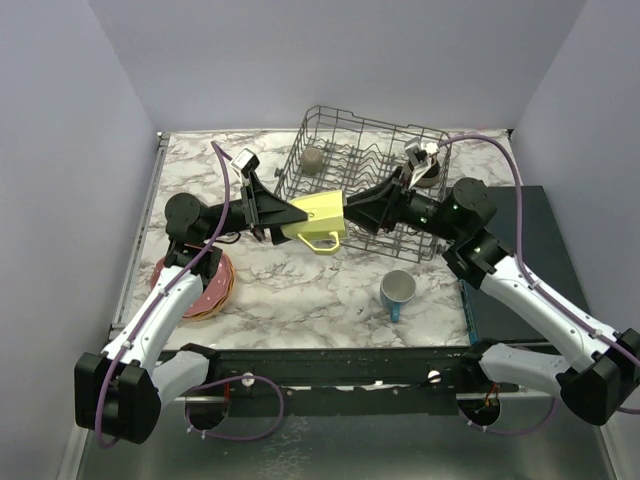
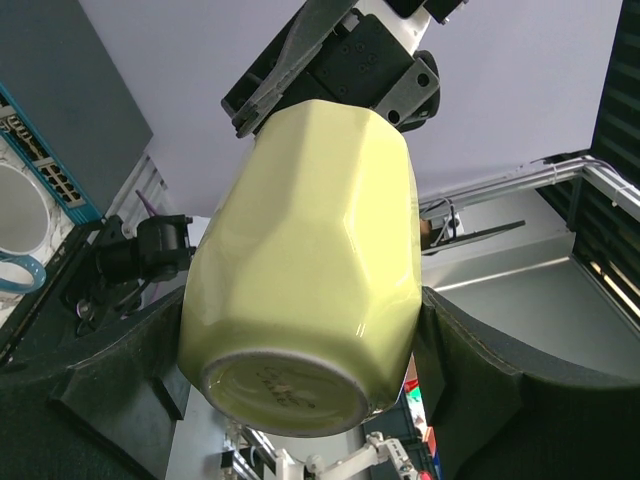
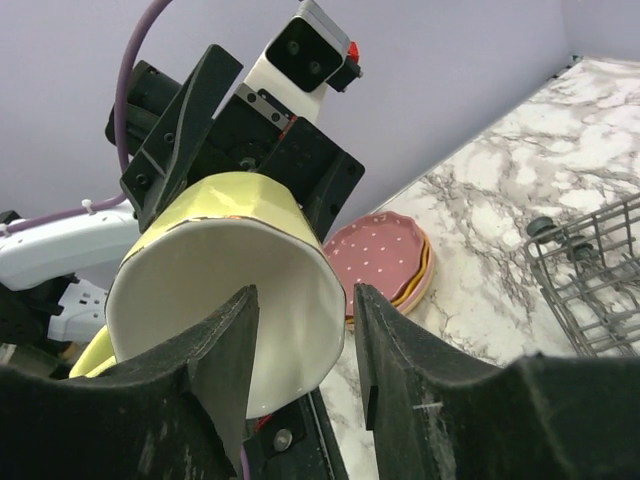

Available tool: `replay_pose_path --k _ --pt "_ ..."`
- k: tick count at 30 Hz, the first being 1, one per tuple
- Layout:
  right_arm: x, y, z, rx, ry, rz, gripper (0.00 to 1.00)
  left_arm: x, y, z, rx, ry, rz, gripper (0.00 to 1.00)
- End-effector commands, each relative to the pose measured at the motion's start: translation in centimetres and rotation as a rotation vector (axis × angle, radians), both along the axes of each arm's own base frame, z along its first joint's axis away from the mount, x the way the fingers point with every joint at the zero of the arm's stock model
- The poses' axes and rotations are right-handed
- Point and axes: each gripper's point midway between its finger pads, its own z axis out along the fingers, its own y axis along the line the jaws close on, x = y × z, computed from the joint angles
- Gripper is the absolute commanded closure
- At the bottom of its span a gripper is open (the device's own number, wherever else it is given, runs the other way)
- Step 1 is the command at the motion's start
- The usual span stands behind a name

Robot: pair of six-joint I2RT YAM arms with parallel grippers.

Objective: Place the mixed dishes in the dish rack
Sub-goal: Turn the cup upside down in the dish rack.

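A pale yellow mug (image 1: 318, 215) (image 2: 310, 260) hangs on its side in the air in front of the dish rack (image 1: 330, 112). My left gripper (image 1: 288, 216) (image 2: 300, 385) is shut on its base end, with a pad against each side. My right gripper (image 1: 352, 210) (image 3: 305, 350) meets the mug (image 3: 230, 290) at its mouth. Its jaws are open astride the rim, one finger inside and one outside, with a gap on the inner side. A blue mug (image 1: 397, 292) stands on the table. A grey-beige mug (image 1: 313, 160) sits in the rack. Stacked plates (image 1: 215, 285) (image 3: 385, 260), pink on top, lie at the left.
A dark flat box (image 1: 540, 230) lies right of the rack. The rack's corner (image 3: 590, 270) shows in the right wrist view. Purple walls close in the marble table (image 1: 300, 290) on three sides. Both arms cross the middle of the table.
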Motion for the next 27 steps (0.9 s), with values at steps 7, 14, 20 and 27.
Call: replay_pose_path --k 7,14,20,27 --pt "-0.5 -2.6 0.5 -0.067 -0.05 -0.122 0.48 1.1 -0.1 1.2 -0.033 -0.073 0.046 0.71" --pt "-0.8 -4.4 0.8 -0.11 -0.074 -0.194 0.48 2.1 -0.4 0.3 -0.017 -0.065 0.047 0.79" --pt "-1.0 -5.9 0.2 -0.155 -0.066 -0.259 0.47 3.4 -0.7 -0.9 0.013 -0.052 0.056 0.9" --pt "-0.9 -7.4 -0.8 -0.204 -0.049 -0.324 0.47 5.2 -1.1 -2.0 0.069 -0.039 0.078 0.99"
